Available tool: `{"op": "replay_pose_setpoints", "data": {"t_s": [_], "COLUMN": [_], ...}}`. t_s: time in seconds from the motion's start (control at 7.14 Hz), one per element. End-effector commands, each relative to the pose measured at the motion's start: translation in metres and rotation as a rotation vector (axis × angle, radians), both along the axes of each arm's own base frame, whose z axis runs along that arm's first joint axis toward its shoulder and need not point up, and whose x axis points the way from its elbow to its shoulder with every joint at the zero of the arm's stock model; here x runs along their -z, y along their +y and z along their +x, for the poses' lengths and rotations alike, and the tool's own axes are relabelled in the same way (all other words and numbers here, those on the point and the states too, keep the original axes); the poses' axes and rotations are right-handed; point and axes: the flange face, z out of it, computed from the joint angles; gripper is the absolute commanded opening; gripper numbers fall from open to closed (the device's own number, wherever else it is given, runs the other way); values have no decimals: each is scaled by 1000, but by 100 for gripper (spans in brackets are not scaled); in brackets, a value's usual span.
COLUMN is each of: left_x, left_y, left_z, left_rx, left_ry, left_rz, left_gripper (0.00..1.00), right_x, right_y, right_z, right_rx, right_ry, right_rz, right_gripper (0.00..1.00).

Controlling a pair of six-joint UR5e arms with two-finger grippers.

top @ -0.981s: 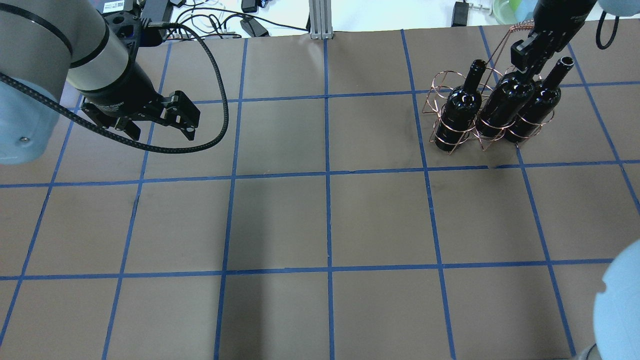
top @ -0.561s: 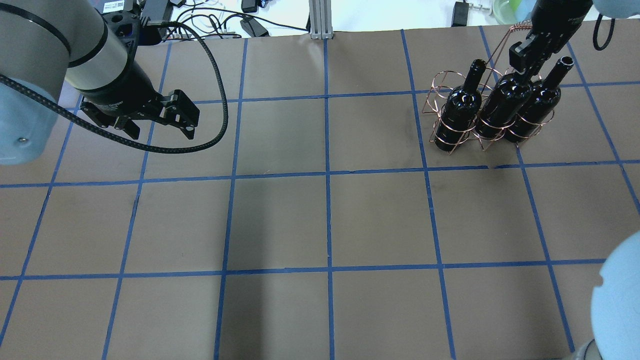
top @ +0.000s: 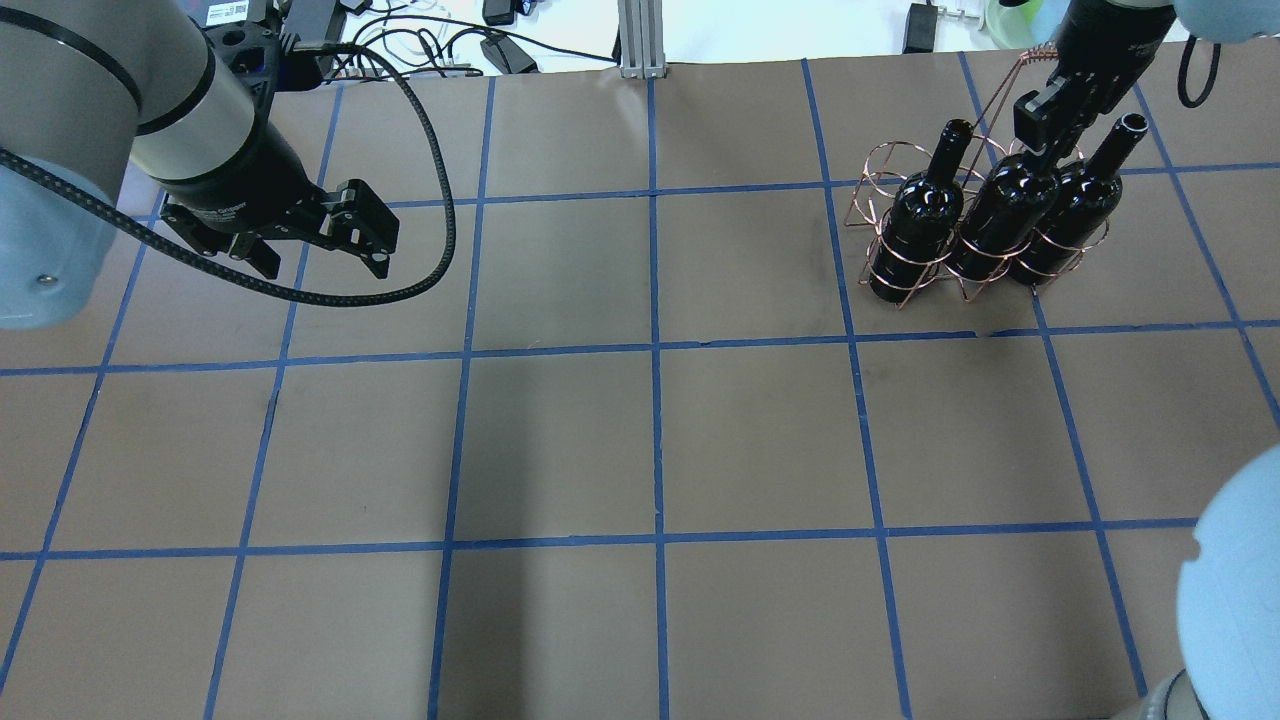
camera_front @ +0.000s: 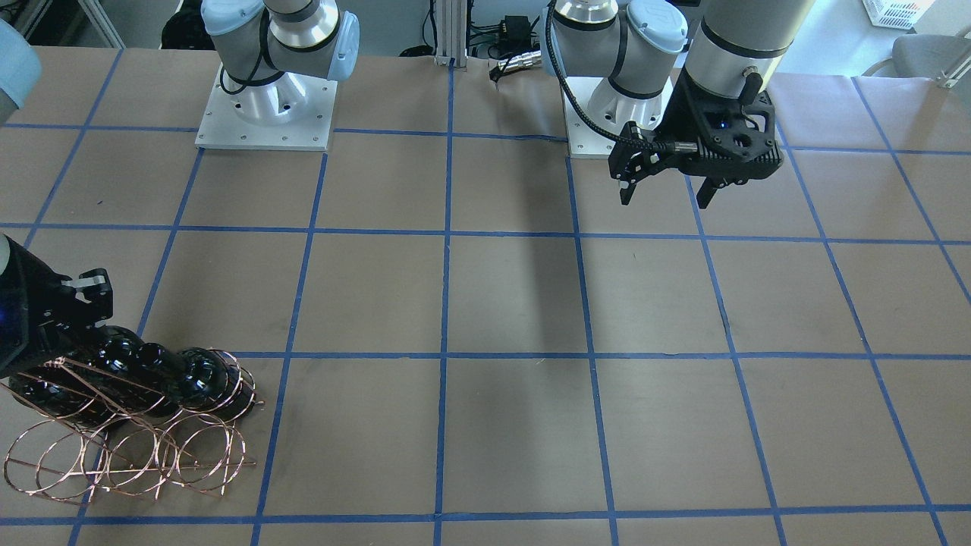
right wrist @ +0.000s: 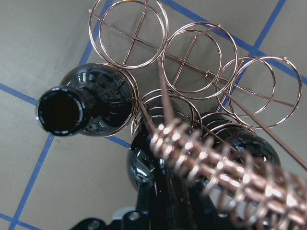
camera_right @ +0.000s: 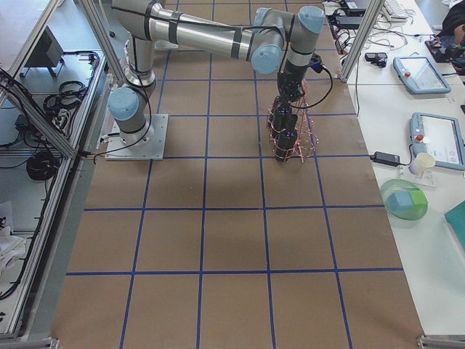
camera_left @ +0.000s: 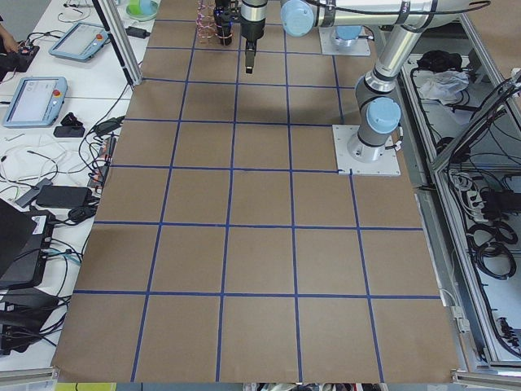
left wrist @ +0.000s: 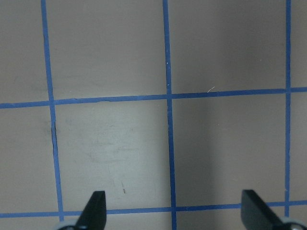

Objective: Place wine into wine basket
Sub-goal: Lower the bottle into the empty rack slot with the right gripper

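Three dark glossy wine bottles stand in the front row of the copper wire wine basket at the far right. My right gripper is over the middle bottle and shut on its neck, which it hides. The other two bottles stand free on either side. The right wrist view shows the middle bottle under the braided handle, with empty loops behind. My left gripper is open and empty, hovering over the table at the far left; its fingertips stand wide apart.
The basket sits near the table's corner in the front-facing view, its back row of loops empty. Cables and power bricks lie beyond the table's far edge. The arm bases stand at the robot's side.
My right gripper and the middle bottle's top have shifted slightly down. The other two bottles, the basket and my left arm have not visibly moved.
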Motion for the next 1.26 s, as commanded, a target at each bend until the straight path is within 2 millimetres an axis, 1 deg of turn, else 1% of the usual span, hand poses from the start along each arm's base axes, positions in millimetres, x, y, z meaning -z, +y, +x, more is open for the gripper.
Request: {"op": "replay_pose_setpoints", "data": {"t_s": [0.0,0.14,0.28,0.42,0.56,0.84,0.98,1.12], "left_x": [2,-2,0,0,0,0,0,2], "left_y": [-1,1,0,0,-1,-1,0,-1], "left_z": [0,0,0,0,1,1,1,1], "left_rx": [1,2,2,1,1,1,1,-1], "left_ry": [0,-2,0,0,0,0,-2,0], "left_rz": [6,-3,0,0,0,0,3,6], "left_gripper": [100,100,100,100,100,100,100,100], "right_x": [14,15,18,19,18,8,-1,-22], "right_y": [2,3,2,3,3,7,11,22], "right_z": [1,1,0,1,0,0,1,3], "right_rx": [2,2,2,0,3,14,14,15], "right_ry": [-3,-2,-2,-2,-2,6,12,18], "right_rz": [8,10,11,11,11,-3,-15,-37], "right_gripper": [0,0,12,29,42,68,76,100]}}
